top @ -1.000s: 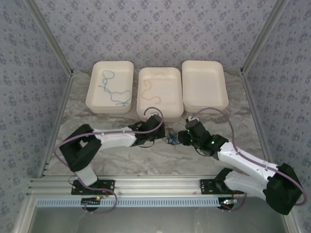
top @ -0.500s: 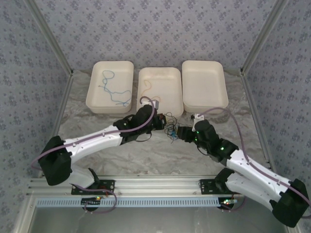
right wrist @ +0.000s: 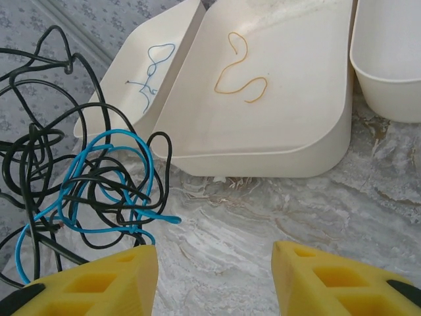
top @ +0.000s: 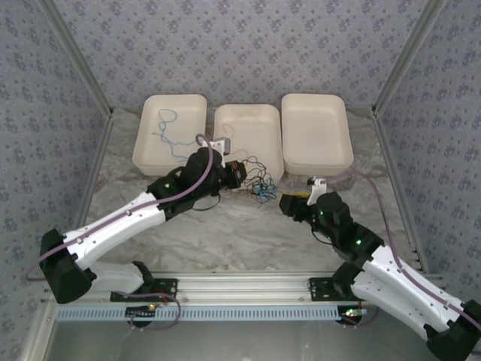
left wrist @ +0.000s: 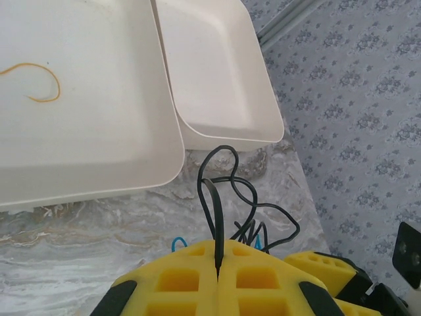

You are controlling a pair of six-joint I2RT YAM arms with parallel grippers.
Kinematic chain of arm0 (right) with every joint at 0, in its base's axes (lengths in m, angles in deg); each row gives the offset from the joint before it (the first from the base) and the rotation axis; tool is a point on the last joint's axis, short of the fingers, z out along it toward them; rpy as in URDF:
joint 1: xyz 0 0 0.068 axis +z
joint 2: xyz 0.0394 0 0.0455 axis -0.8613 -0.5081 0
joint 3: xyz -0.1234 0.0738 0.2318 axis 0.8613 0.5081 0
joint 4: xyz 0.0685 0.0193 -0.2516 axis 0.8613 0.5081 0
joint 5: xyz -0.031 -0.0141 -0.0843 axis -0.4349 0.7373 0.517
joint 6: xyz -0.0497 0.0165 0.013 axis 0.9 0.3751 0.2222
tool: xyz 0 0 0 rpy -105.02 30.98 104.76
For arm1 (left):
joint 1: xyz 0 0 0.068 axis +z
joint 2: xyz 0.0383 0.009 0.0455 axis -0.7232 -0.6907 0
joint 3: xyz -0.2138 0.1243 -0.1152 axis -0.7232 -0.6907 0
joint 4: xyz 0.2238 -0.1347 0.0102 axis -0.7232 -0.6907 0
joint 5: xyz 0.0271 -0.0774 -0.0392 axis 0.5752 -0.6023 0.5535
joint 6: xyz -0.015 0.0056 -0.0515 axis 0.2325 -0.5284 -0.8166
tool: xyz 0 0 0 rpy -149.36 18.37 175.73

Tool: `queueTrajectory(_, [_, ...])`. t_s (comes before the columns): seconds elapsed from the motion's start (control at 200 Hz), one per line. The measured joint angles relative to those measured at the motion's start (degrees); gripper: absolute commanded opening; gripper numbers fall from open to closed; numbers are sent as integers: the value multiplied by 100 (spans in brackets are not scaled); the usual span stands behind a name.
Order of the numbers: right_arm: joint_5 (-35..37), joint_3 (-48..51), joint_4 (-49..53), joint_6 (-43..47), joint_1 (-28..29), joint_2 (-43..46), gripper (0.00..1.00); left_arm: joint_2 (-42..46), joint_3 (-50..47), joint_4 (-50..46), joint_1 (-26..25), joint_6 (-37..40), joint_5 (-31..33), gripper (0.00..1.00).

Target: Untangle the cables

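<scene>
The left gripper [left wrist: 217, 262] reaches out over the marbled table [top: 225, 241], just in front of the middle tray [top: 259, 124]. Its yellow pads [left wrist: 177, 280] are pressed together with a black cable [left wrist: 215, 224] pinched in the seam between them. From the pinch the cable rises in loops in front of the tray rims.

The right gripper [right wrist: 214, 276] sits nearer the right arm's side of the table, with its 2 yellow fingers [right wrist: 99, 283] standing apart and nothing between them. Only bare marbled surface lies in the gap.

The tangle of black and blue cables [top: 259, 188] hangs between the 2 grippers, close to the front of the middle tray. In the right wrist view it spreads to the left of the open fingers, with blue loops woven through the black ones, and one blue end hangs in the air just ahead of the left finger.

3 white trays stand in a row at the back. The left tray [top: 192, 109] holds a loose blue cable [right wrist: 151, 64], the middle tray holds a yellow-tan cable [left wrist: 57, 84], and the right tray [top: 316, 135] shows a bare floor
</scene>
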Motion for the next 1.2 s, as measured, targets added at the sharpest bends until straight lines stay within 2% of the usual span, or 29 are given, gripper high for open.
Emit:
queueTrajectory(0.175, [-232, -31, -273, -11, -31, -72, 48, 2, 0, -131, -2, 0, -39, 0])
queueTrajectory(0.515, [-745, -293, -428, -9, -48, -824, 47, 2, -2, -151, 0, -2, -59, 0])
queueTrajectory(0.665, [-791, -479, -525, -9, -61, -1108, 42, 2, -2, -149, 0, -4, -83, 0])
queueTrajectory(0.74, [-852, -522, -640, 11, -109, -1257, 38, 2, -2, -149, 0, -4, -83, 0])
queueTrajectory(0.849, [-935, -564, -748, 17, -122, -1458, 25, 2, -2, -149, 0, -4, -83, 0])
queueTrajectory(1.019, [-949, -573, -817, 15, -122, -1467, 0, 4, -2, -149, 0, -7, -81, 0])
queueTrajectory(1.199, [-789, -573, -758, 28, -125, -1178, 0, 22, -4, -166, 0, -7, -59, 0])
